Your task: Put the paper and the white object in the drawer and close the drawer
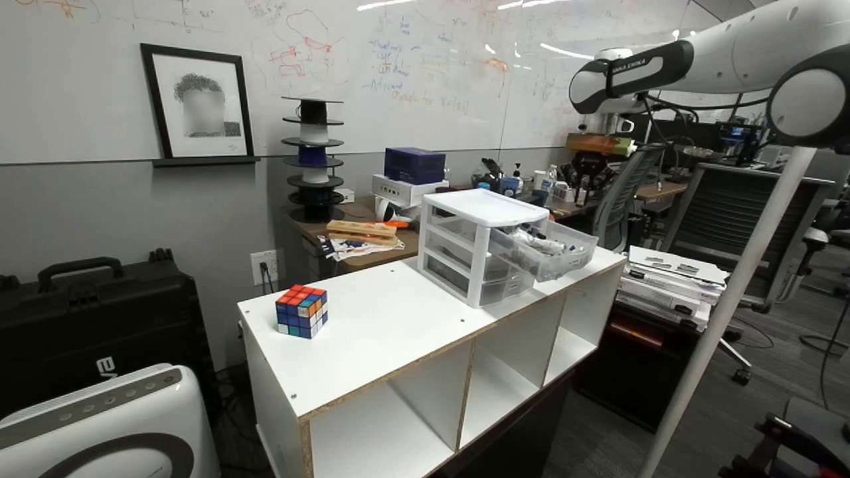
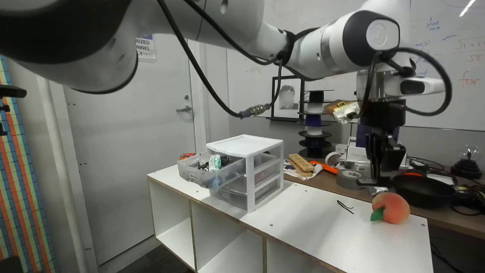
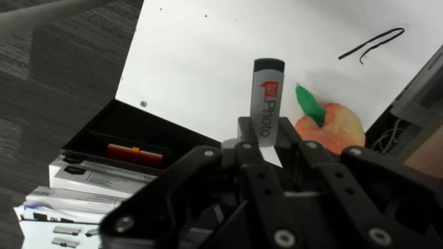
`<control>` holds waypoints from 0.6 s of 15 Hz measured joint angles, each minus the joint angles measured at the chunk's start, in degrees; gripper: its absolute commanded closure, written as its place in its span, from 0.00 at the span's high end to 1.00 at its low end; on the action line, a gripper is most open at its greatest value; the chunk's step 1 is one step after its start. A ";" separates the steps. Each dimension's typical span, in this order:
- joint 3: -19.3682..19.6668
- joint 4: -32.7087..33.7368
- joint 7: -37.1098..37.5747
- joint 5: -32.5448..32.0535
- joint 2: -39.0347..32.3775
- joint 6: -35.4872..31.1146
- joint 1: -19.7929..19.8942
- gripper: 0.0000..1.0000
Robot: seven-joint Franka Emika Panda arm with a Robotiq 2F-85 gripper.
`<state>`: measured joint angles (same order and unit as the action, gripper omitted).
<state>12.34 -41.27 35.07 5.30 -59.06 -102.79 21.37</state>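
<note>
In the wrist view, a flat silver-grey stick [image 3: 266, 107] with a black end, a red logo and the word "Photo" is being pinched from both sides by the black fingertips [image 3: 245, 128] of the two-fingered black gripper [image 3: 266, 128]. The gripper is being suspended in the air by the white-and-black jointed arm [image 1: 724, 56], near the end of a long white shelf unit [image 2: 295, 235] with open cubbies.

On top of that unit, near the gripper but not being touched by it, a round orange-pink peach [image 2: 394, 208] with a green leaf is being supported; near the peach, a thin, bent black strip [image 3: 372, 43] is being seen on the white surface.

In both exterior views, a shallow translucent plastic drawer [image 2: 195, 177] is being shown pulled well out of the top tier of a small white-framed drawer chest [image 2: 246, 145], which is being borne by the same unit, well apart from the gripper. In the drawer, a white-and-green packet [image 2: 215, 162], crinkled clear wrapping [image 1: 539, 244] and small dark pieces [image 2: 226, 160] are being held; whether paper is being included among them cannot be told.

On the chest's other side from the peach, a multicoloured plastic puzzle cube [image 1: 302, 312] is being supported. On the brown desk [image 2: 451, 220] behind, a round black pan [image 2: 420, 191] and a roll of grey tape [image 2: 348, 179] are being seen.
</note>
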 measured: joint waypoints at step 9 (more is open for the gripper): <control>-0.36 -17.27 -21.60 -4.37 18.67 -0.02 -7.32 0.05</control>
<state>11.98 -58.54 13.46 0.93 -40.40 -102.81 14.05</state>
